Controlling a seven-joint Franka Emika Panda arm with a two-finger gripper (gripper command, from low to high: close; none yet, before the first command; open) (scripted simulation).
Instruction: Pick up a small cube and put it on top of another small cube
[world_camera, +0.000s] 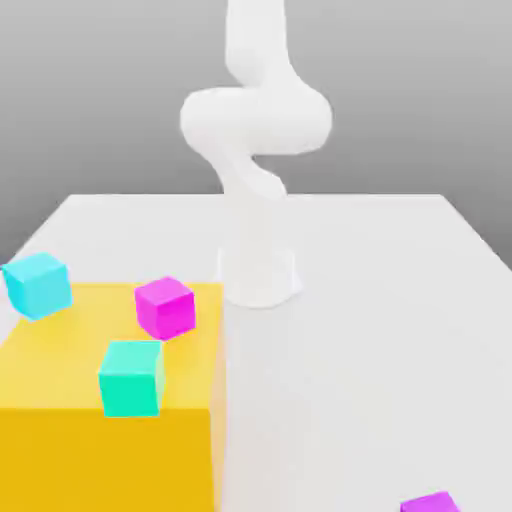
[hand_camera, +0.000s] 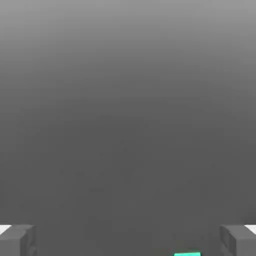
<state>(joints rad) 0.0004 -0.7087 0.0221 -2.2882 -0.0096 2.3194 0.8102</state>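
Observation:
A small purple-violet cube (world_camera: 432, 502) lies on the white table (world_camera: 380, 330) at the exterior view's lower right, cut off by the picture's edge. On a big yellow block (world_camera: 100, 440) rest a pinker magenta cube (world_camera: 165, 306) and a teal-green cube (world_camera: 131, 377). A light-blue cube (world_camera: 38, 284) sits at the block's far corner on the exterior view's left. In the hand view my gripper (hand_camera: 128, 242) is open: its grey fingertips (hand_camera: 17, 240) stand far apart with nothing between them. A teal sliver (hand_camera: 187, 254) peeks in at that picture's edge.
The white arm (world_camera: 255, 130) rises from its base (world_camera: 258, 275) at the table's middle, just behind the yellow block, and leaves the picture at the top. Bare table stretches to the exterior view's right of the block.

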